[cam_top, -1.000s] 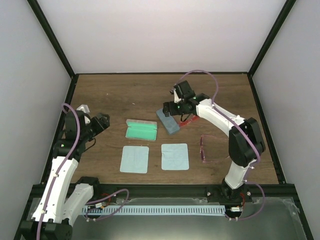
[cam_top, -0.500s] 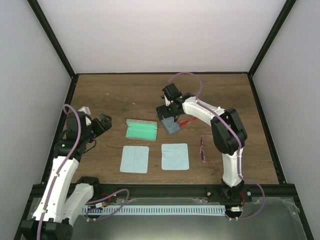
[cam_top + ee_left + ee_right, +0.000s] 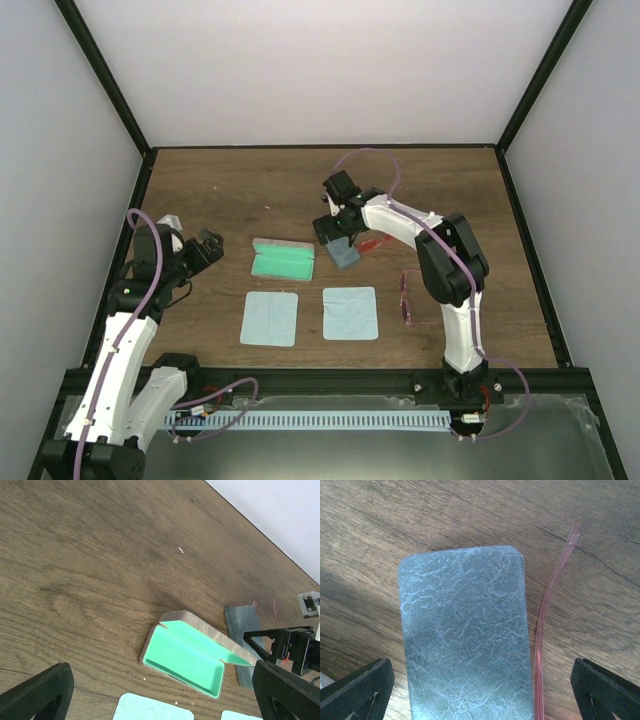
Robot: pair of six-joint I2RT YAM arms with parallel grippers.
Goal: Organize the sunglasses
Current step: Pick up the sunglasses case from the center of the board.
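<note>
The left end effector (image 3: 160,695) and right end effector (image 3: 480,692) both gape empty, the right over a blue-grey case (image 3: 465,635), possibly touching it.

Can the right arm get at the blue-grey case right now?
Probably yes: the right end effector hangs open directly above the blue-grey case, with nothing covering it. The red-orange sunglasses lie close beside it.

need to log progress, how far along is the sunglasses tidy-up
So far: the green-lined case lies open, empty. In hand: nothing; the right gripper hangs open over the shut blue-grey case, the left gripper open, off left. Left: red-orange sunglasses beside that case and pink sunglasses further right, both uncased.
</note>
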